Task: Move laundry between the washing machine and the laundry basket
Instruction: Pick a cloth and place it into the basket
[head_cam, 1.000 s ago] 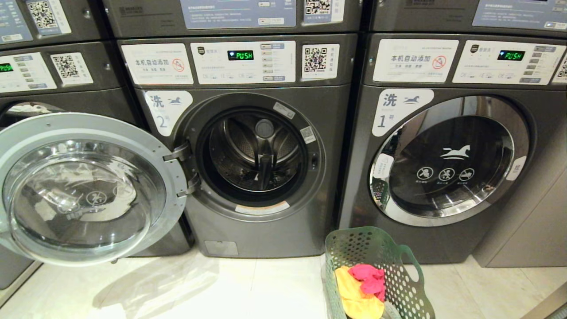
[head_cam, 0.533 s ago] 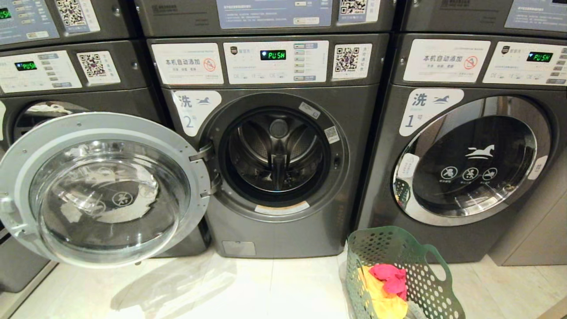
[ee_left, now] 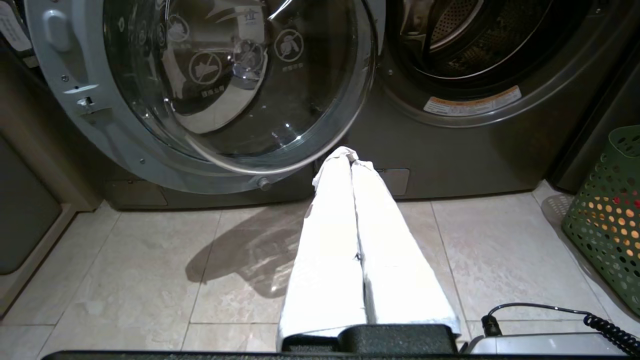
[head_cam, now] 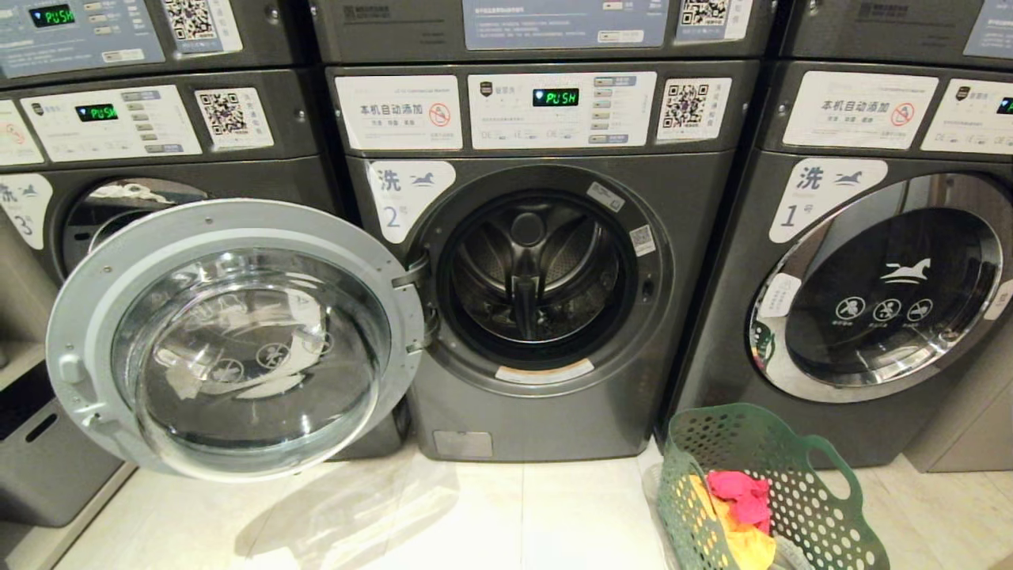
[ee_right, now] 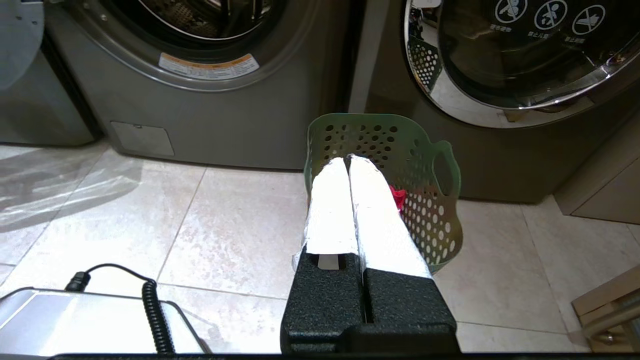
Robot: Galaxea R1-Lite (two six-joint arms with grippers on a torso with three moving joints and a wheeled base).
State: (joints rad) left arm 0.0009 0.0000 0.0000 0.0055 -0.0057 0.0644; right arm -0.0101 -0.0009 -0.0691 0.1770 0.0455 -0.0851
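While both grippers press shut empty, laundry basket is cut off.

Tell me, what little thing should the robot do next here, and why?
Probably open the right gripper and lower it into the laundry basket. The clothes lie in the basket, the washing machine marked 2 has its door wide open and its drum looks empty, and both grippers are shut and hold nothing. The right one is nearer than the left gripper.
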